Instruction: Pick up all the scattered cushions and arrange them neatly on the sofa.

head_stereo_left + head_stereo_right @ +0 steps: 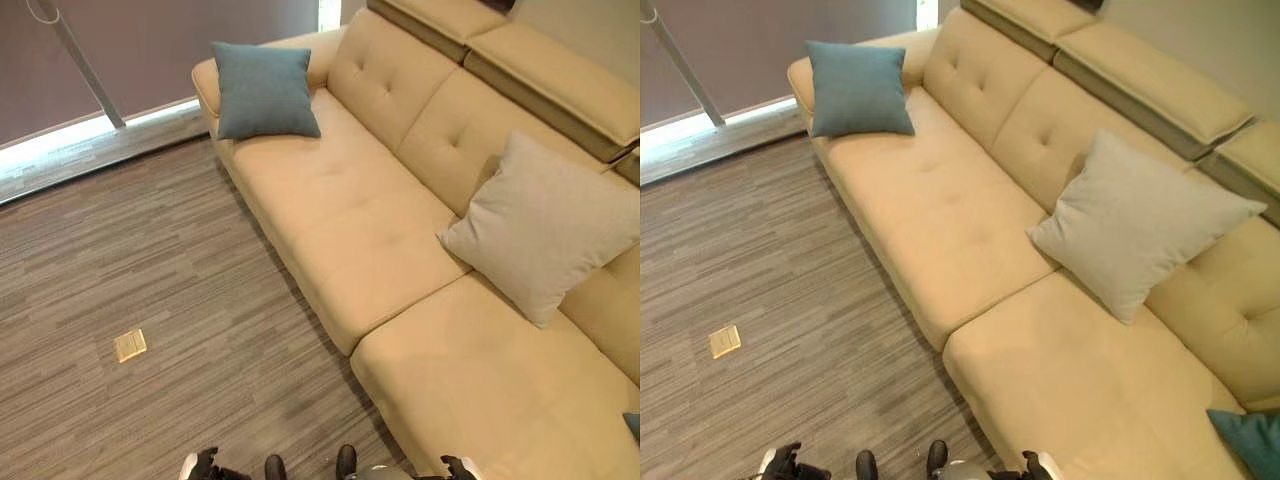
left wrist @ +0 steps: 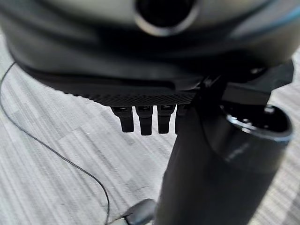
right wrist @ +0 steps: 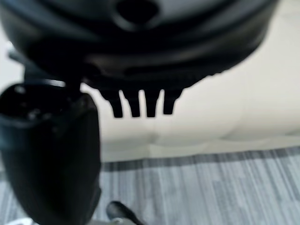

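A cream corner sofa (image 1: 350,210) runs from the far left to the near right. A teal cushion (image 1: 263,90) leans on its far armrest. A pale grey cushion (image 1: 540,225) rests against the backrest near the middle. The corner of another teal cushion (image 1: 1250,440) lies on the near right part of the seat. My left hand (image 1: 200,465) hangs low over the carpet, its fingers (image 2: 143,119) straight and holding nothing. My right hand (image 1: 460,467) hangs by the sofa's front edge, its fingers (image 3: 140,103) also straight and empty.
Striped grey carpet (image 1: 150,270) spreads in front of the sofa, with a small brass floor plate (image 1: 130,344) set in it. Lowered dark window blinds with a bright strip along their base (image 1: 90,135) close the far side.
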Controlling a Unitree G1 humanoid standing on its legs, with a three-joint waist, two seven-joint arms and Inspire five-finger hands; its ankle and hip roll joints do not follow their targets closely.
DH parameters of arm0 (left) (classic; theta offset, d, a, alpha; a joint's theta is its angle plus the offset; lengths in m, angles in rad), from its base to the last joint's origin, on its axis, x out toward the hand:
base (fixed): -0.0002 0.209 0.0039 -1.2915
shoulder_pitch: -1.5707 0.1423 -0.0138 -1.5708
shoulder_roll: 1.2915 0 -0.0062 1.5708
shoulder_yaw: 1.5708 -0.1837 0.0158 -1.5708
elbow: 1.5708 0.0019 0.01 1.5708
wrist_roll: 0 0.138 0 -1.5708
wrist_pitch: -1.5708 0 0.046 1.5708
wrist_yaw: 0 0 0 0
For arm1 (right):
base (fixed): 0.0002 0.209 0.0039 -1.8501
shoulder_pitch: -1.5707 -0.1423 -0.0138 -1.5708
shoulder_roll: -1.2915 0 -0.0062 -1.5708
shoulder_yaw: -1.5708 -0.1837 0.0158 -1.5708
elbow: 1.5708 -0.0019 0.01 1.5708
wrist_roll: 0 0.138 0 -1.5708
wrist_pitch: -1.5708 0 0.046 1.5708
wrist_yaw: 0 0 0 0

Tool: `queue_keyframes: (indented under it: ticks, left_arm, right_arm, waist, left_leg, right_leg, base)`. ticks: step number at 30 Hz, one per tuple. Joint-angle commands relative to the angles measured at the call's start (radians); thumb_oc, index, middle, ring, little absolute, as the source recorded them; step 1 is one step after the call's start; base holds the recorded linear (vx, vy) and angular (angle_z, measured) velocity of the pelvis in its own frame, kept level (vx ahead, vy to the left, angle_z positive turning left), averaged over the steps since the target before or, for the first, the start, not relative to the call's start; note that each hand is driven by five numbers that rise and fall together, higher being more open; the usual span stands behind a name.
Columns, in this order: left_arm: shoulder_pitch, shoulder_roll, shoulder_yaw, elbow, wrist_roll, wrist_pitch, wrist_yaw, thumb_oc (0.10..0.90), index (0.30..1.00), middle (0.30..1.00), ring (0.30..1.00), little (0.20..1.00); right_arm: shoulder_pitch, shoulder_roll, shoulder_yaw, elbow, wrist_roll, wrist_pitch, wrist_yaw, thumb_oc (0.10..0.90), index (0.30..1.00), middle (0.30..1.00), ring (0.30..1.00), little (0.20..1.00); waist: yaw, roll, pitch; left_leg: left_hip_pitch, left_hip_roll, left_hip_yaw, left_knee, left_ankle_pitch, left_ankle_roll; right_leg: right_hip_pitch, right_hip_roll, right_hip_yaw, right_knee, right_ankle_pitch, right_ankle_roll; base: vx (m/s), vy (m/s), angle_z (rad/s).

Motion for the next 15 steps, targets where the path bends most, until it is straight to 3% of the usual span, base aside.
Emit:
queue_keyframes:
  ticks: [1, 7, 15]
  left_arm:
    - [0.037, 0.002, 0.021, 0.0, 0.048, 0.007, 0.004, 0.8, 0.9, 0.9, 0.9, 0.9]
    - [0.046, 0.016, 0.015, 0.017, 0.089, 0.015, -0.008, 0.8, 0.9, 0.9, 0.9, 0.9]
    - [0.031, 0.008, -0.025, -0.021, 0.114, 0.009, -0.011, 0.8, 0.9, 0.9, 0.9, 0.9]
  right_arm:
    - [-0.034, 0.007, 0.014, 0.002, 0.027, -0.02, 0.003, 0.8, 0.9, 0.9, 0.9, 0.9]
    - [-0.047, 0.015, -0.021, -0.026, 0.122, -0.037, 0.035, 0.8, 0.9, 0.9, 0.9, 0.9]
    - [-0.058, 0.004, 0.014, -0.029, 0.056, -0.033, 0.015, 0.8, 0.9, 0.9, 0.9, 0.9]
  waist:
    - [0.021, -0.03, -0.02]
    - [0.026, -0.023, -0.023]
    - [0.044, -0.027, -0.025]
  left_leg:
    - [-0.016, -0.052, -0.019, -0.025, -0.039, 0.014]
    - [-0.008, -0.056, -0.014, -0.025, -0.036, 0.015]
    - [0.022, -0.071, -0.015, -0.025, -0.052, 0.032]
  right_leg:
    - [0.084, -0.029, 0.091, -0.119, 0.004, 0.118]
    - [0.096, -0.043, 0.083, -0.107, 0.013, 0.131]
    - [0.122, -0.051, 0.094, -0.122, 0.024, 0.141]
  base:
    - [-0.01, 0.075, 0.04]
    - [-0.01, 0.073, 0.03]
    - [0.01, 0.032, -0.02]
